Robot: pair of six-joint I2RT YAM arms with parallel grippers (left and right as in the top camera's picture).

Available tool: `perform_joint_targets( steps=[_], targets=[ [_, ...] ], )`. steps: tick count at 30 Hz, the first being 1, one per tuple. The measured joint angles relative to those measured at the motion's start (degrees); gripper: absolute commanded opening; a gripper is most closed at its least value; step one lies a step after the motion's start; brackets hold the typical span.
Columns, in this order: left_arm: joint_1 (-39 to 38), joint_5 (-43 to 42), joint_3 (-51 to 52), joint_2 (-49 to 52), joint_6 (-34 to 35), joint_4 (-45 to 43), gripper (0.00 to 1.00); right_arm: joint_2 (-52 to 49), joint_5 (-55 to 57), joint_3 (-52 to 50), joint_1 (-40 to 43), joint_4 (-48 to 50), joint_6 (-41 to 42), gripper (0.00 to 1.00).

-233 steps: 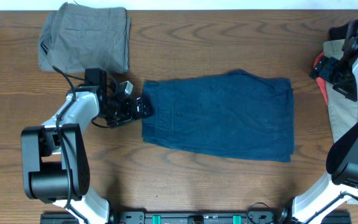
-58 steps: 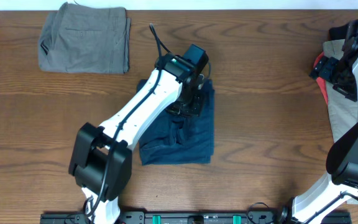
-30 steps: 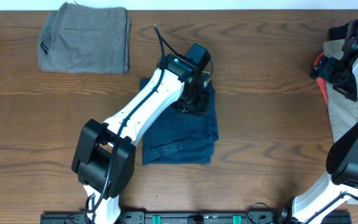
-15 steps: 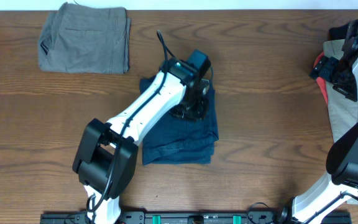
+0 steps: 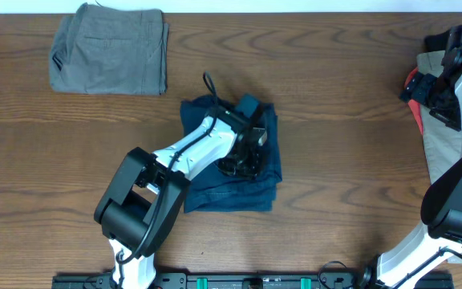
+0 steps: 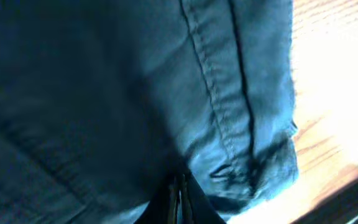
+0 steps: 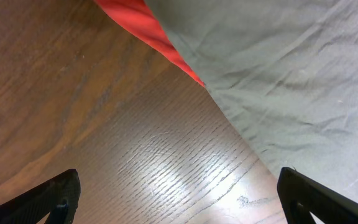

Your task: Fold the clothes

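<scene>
At the far left of the table [image 5: 335, 185] lie the grey shorts [image 5: 111, 50], folded and well apart from the work. In the middle sit the navy shorts [image 5: 231, 193], already doubled into a thick, roughly square bundle, with loose layered edges showing along its near side and a corner poking out at the far left. The left gripper [image 5: 243, 159] is down on top of this bundle, right of its centre. The left wrist view shows its fingers drawn together into a narrow slit against the cloth, beside a stitched seam [image 6: 211, 93] that runs toward the bundle's right edge; whether a pinch of fabric sits between them cannot be told. The fabric looks light, limp and thin. It should drape and sag wherever it is not supported, and the stacked layers will likely slide over one another if dragged from the top alone. It looks neither fragile nor slippery against the wood, but a pull on one layer would probably peel the fold open. The better hold is probably at an edge or corner where all the layers can be pinched together, such as the near right corner, or along the firmer seamed hem, with the lift kept low so the rest trails flat. At the far right, the right gripper [image 7: 182, 196] hangs spread wide and empty over bare wood, near a beige cloth [image 7: 278, 74] with a red strip [image 7: 148, 31] at its border.
</scene>
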State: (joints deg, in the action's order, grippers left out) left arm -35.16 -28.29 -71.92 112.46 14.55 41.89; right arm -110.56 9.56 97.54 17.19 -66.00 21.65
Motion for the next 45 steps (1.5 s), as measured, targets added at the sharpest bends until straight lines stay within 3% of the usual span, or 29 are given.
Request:
perform_joint_targets(
  steps=[13,24,45],
  targets=[
    [0.0,-5.55,3.32,-0.42,0.72,-2.21,0.06,0.0,0.0,0.0,0.0,0.0,0.0,0.99],
    [0.0,-6.29,3.32,-9.62,0.76,-2.62,0.06,0.0,0.0,0.0,0.0,0.0,0.0,0.99],
    [-4.24,-8.2,3.32,-0.26,4.87,-9.42,0.06,0.0,-0.02,0.0,0.0,0.0,0.0,0.99]
  ],
)
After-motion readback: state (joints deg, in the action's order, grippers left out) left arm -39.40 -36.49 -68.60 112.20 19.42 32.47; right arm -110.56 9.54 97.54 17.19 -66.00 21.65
